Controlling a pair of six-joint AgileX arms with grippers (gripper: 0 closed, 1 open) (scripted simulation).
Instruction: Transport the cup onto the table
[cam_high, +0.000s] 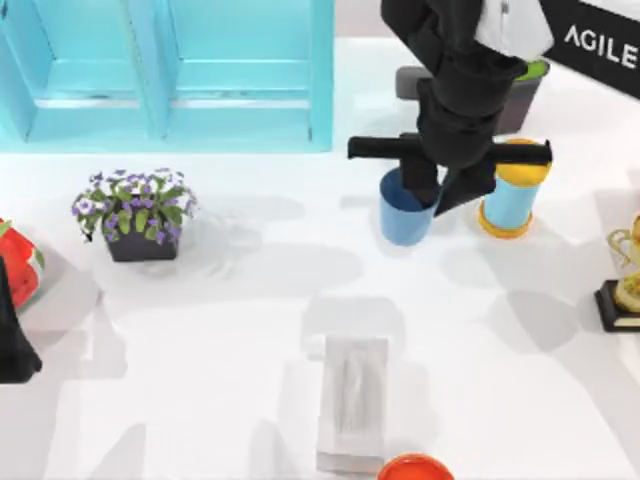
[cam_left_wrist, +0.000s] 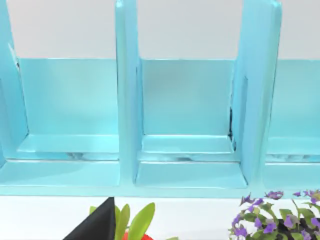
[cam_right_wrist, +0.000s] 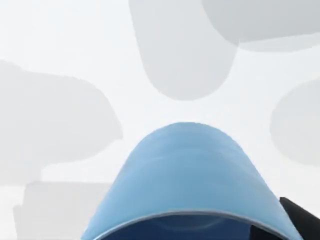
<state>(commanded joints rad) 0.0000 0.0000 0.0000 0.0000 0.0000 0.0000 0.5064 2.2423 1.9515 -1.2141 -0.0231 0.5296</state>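
Blue and slightly tapered, the cup (cam_high: 404, 217) you are moving stands right of centre on the glossy white table (cam_high: 230, 340), its rim partly under your right gripper (cam_high: 437, 192). That black gripper reaches down onto the cup's right side, one finger dipping over the rim toward the darker inside; you cannot tell from these views how wide it is spread or whether it truly grips the wall. Your right wrist camera looks along the cup's smooth rounded side (cam_right_wrist: 186, 170), with soft grey shadows on the white surface beyond.

Just right of the cup stands a taller light-blue cylinder (cam_high: 511, 195) capped and footed in orange-yellow. Behind the arm sits a dark pot (cam_high: 515, 100) with green at its top. Open turquoise compartments fill the table's far left. A square dark pot of purple-and-white flowers (cam_high: 135, 213) sits left of centre, and a pale rectangular box (cam_high: 352, 402) lies near the front edge beside a red-orange round thing (cam_high: 414, 468). Your left arm (cam_high: 14, 335) is parked at the left edge.
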